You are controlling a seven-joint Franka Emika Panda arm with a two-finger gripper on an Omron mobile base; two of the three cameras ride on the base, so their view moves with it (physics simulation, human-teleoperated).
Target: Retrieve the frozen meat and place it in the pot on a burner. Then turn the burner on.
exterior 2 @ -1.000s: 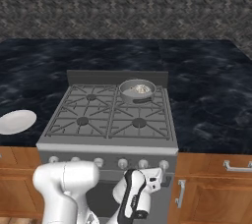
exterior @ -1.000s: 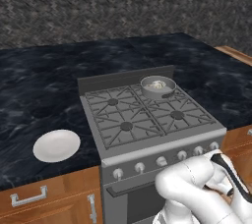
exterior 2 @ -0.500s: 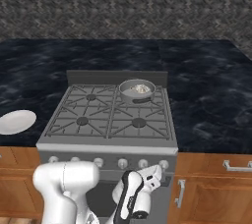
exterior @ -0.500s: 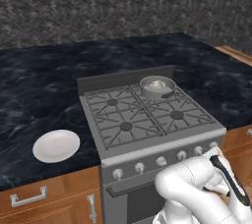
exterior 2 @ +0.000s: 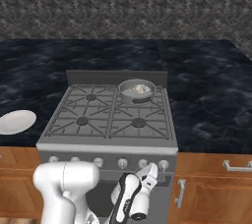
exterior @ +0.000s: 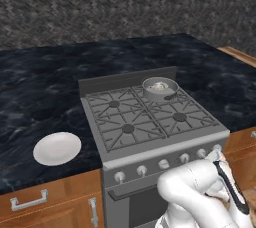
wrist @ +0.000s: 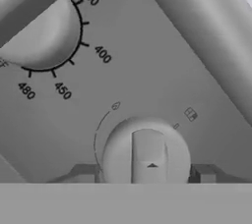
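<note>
Left base view: pot (exterior: 160, 88) on rear-right burner (exterior: 161, 96) w/ frozen meat (exterior: 158, 86) inside; plate (exterior: 57, 148) on counter left of stove.
Right base view: gripper (exterior 2: 153, 170) at stove front by right knobs.
Hand view: finger tips (wrist: 84, 174) either side of knob (wrist: 147, 153), jaws part open, not visibly touching it; oven dial (wrist: 34, 21) beside.

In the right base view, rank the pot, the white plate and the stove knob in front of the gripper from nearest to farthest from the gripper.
1. Knob: on the stove's front panel, right at the gripper.
2. Pot: on the back right burner, above the gripper in the picture.
3. Plate: on the counter, far left of the stove.
</note>
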